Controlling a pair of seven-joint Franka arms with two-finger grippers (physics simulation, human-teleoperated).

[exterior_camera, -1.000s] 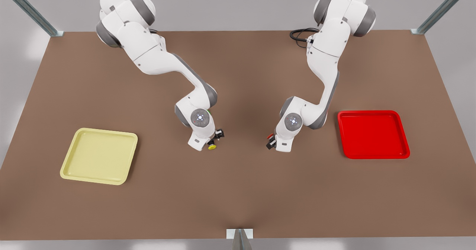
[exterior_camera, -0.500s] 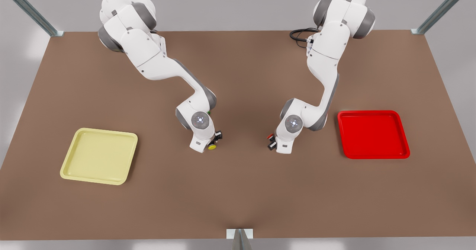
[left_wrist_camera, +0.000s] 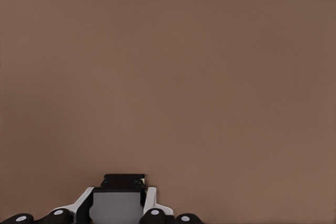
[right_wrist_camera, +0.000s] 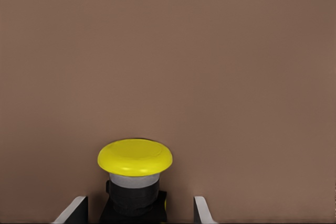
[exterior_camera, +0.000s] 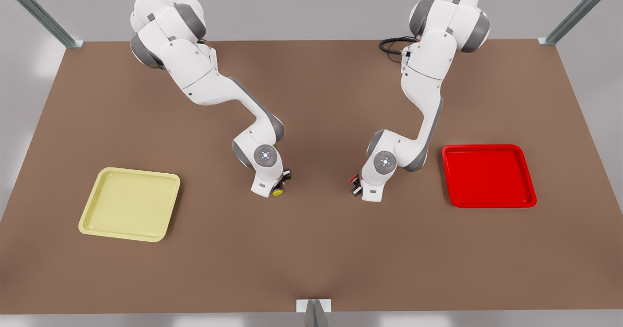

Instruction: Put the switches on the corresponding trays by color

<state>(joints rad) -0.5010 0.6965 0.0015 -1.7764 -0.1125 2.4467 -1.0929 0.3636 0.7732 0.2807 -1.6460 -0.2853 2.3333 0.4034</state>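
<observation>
The yellow-capped switch (right_wrist_camera: 135,174) was seen between the parted fingers of the right gripper (exterior_camera: 280,185), untouched by either. The red-capped switch (exterior_camera: 352,178) lay just beside the left gripper (exterior_camera: 357,187); whether that claw was closed could not be told.

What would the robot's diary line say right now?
right gripper: open, fingers either side of yellow switch | left gripper: at red switch | yellow tray, red tray: no switches yet
</observation>
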